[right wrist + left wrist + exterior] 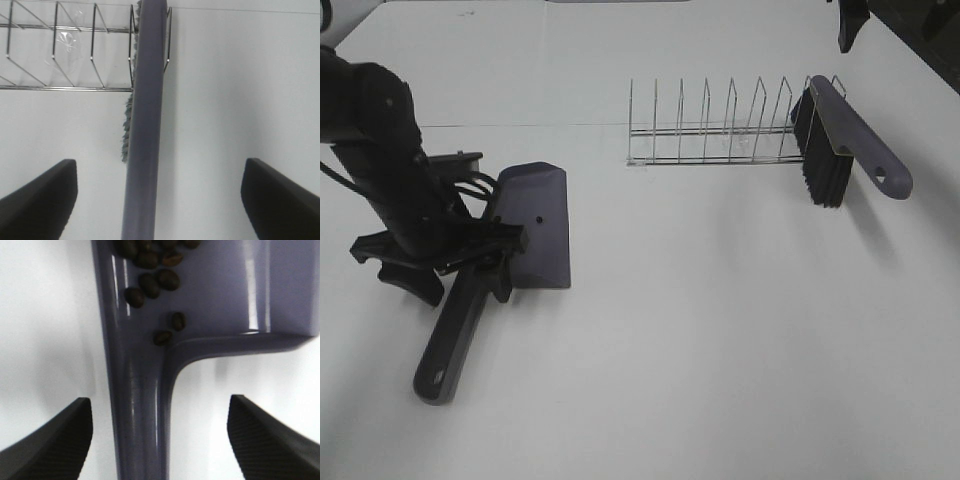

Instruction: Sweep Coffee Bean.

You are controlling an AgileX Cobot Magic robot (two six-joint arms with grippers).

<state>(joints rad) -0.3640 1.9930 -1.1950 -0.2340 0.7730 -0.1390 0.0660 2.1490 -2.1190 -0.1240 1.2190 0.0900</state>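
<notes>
left wrist shows coffee beans [168, 279] lying in the dustpan [230, 295].

Plain white across the bench [720, 350]. Glossy slate-violet dustpan [220, 290], dark brown coffee bean [150, 282] cluster. Matching slate-violet brush [865, 150] by the silvery wire rack [710, 135], bristles [820, 165] black. And there, black fingers [50, 445], finely cross-hatched.
</notes>
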